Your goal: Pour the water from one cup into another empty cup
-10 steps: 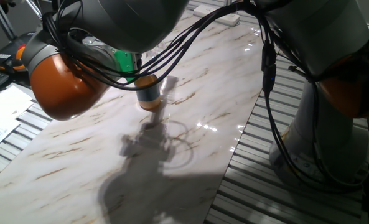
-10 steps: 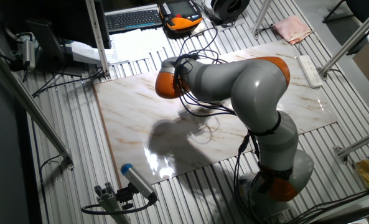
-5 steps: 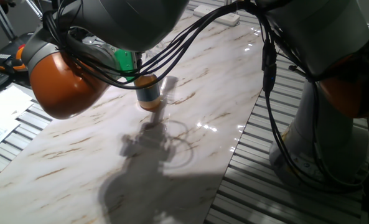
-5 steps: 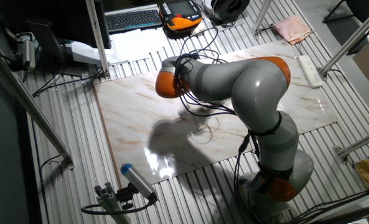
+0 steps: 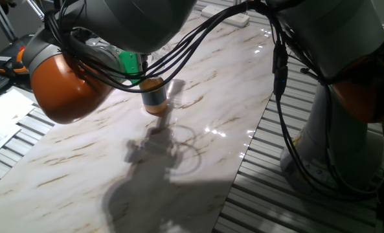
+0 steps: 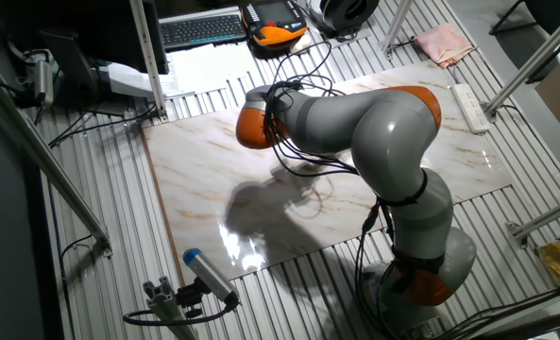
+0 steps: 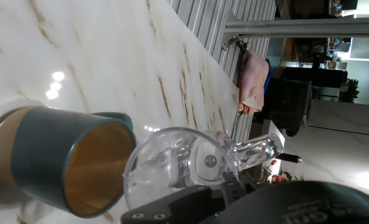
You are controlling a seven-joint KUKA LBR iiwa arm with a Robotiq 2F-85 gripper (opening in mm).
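Glass cup (image 7: 178, 168): nearest the hand camera, tipped on its side, mouth toward the lens, small handle (image 7: 259, 149) pointing away to the right; thick base at the far end.
Water (image 7: 148, 185): a thin clear pool seems to lie along the lower wall of the glass, near the rim; hard to tell how much remains.
Gripper (image 7: 234, 202): the dark body shows at the bottom edge of the hand view; a dark finger shows in front of the glass's lower edge, but opening cannot be told; carrying the glass by the look of it, a judgement only.
Blue-grey cup (image 7: 66, 158): just beside the glass on the left, orange-tan interior showing no liquid as far as visible; appears sideways only because the camera is rolled.
Same cup from one fixed view (image 5: 155, 95): upright on the marble table (image 5: 81, 162), under the arm and its cables (image 5: 179, 52).
Progress: glass lifted, brought to the cup, and tilted far over; no stream visible between the rims.
Left to do: judging by the dry-looking interior, the pour itself, then righting the glass and setting it down.
Farther off: pink cloth (image 7: 252, 81) hanging beyond the table edge.
Other fixed view: arm (image 6: 374, 123) covers both cups.
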